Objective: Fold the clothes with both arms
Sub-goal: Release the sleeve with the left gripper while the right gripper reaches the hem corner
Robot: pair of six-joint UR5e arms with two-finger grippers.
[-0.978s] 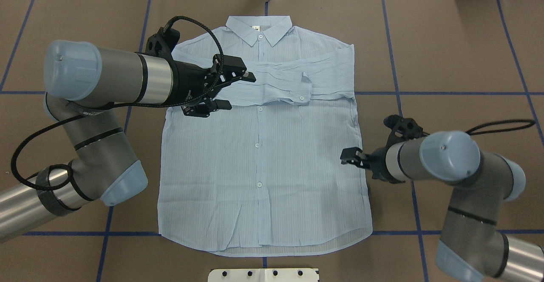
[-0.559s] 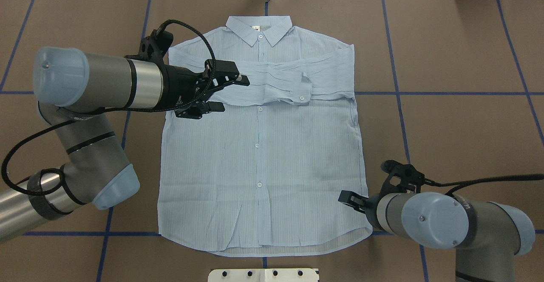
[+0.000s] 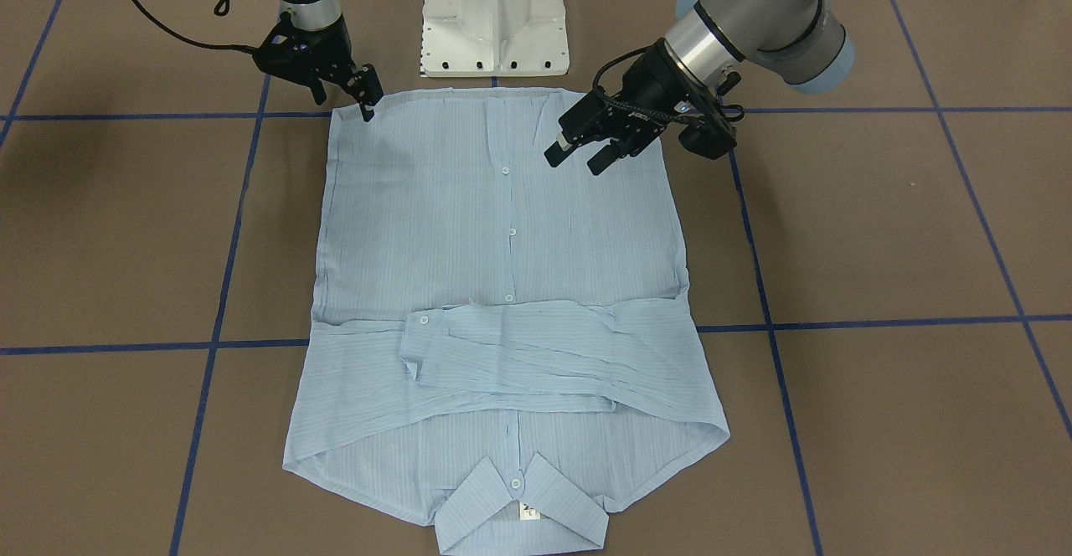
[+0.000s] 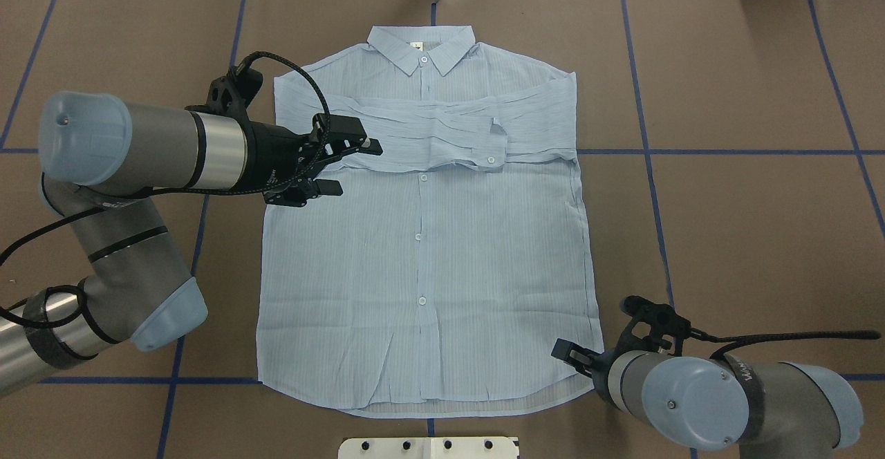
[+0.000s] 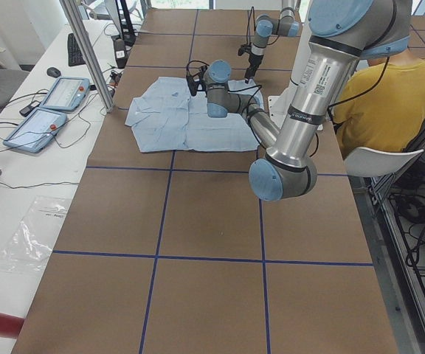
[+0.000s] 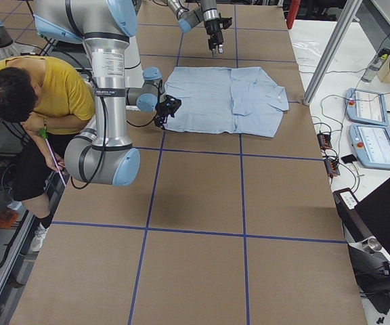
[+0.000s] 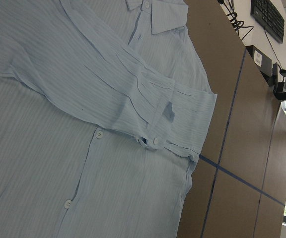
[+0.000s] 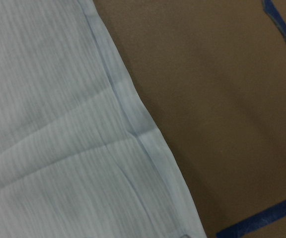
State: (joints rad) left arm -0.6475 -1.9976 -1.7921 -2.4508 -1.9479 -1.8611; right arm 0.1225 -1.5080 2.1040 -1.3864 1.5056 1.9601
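The light blue striped shirt [image 4: 422, 258] lies flat and buttoned, front up, on the brown counter [image 4: 726, 99]. Its hem lies just beyond the white pedestal base [image 3: 494, 20] and its collar [image 4: 422, 48] is at the end farthest from the base. Both sleeves [image 4: 449, 137] are folded across the chest in a wrinkled band on the collar's side of the shirt. One buttoned cuff [image 4: 494, 144] lies on top, a little to the robot's right of the button line.

The left gripper [image 4: 352, 167] hangs over the shirt's edge on the robot's left, well away from the base. It points inward across the cloth between the sleeve band and the hem. Its jaws stand clearly apart with nothing between them. Its wrist camera looks along the folded sleeves toward the collar.

The right gripper [image 3: 367, 104] is low at the hem corner on the robot's right, the corner near the base, with its tip at the shirt's side seam. Whether it touches the cloth does not show, but its jaws are wide apart. Its wrist camera shows only the shirt's seamed edge against the bare counter and a bit of blue tape [image 8: 262, 218].

Blue tape lines [image 4: 726, 151] mark the counter in a grid. A person in a yellow top [image 6: 59, 88] sits behind the base.
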